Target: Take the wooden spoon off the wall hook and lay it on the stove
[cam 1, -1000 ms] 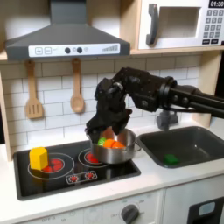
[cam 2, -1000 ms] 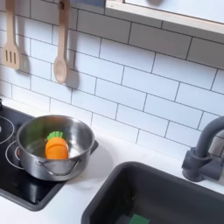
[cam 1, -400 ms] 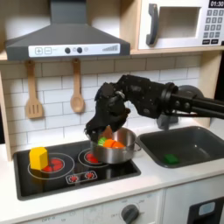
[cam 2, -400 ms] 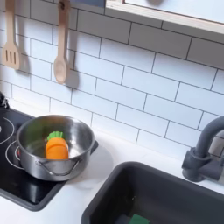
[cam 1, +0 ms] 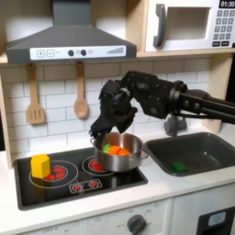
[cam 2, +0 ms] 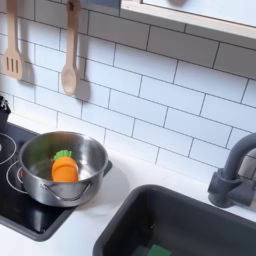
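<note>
Spoon: the wooden spoon (cam 1: 81,98) hangs on the tiled wall, bowl down, in both exterior views (cam 2: 69,66). Nothing is touching it.
Spatula: the spatula (cam 1: 35,103) hangs at 9 o'clock from the spoon in the first exterior view, well apart from it.
Stove: the black stove (cam 1: 64,186) lies flat under the spoon. It has two red rings.
Pot: a shiny pot (cam 1: 120,153) sits on the ring nearest the sink. It has an orange and green toy in it (cam 2: 65,165).
Yellow thing: it stands on the other ring (cam 1: 40,165).
Gripper: the black gripper (cam 1: 100,134) hangs at the pot's 10 o'clock rim, below the spoon. It is open and holds nothing.
Sink: the dark sink (cam 1: 194,152) is at 3 o'clock from the pot.
</note>
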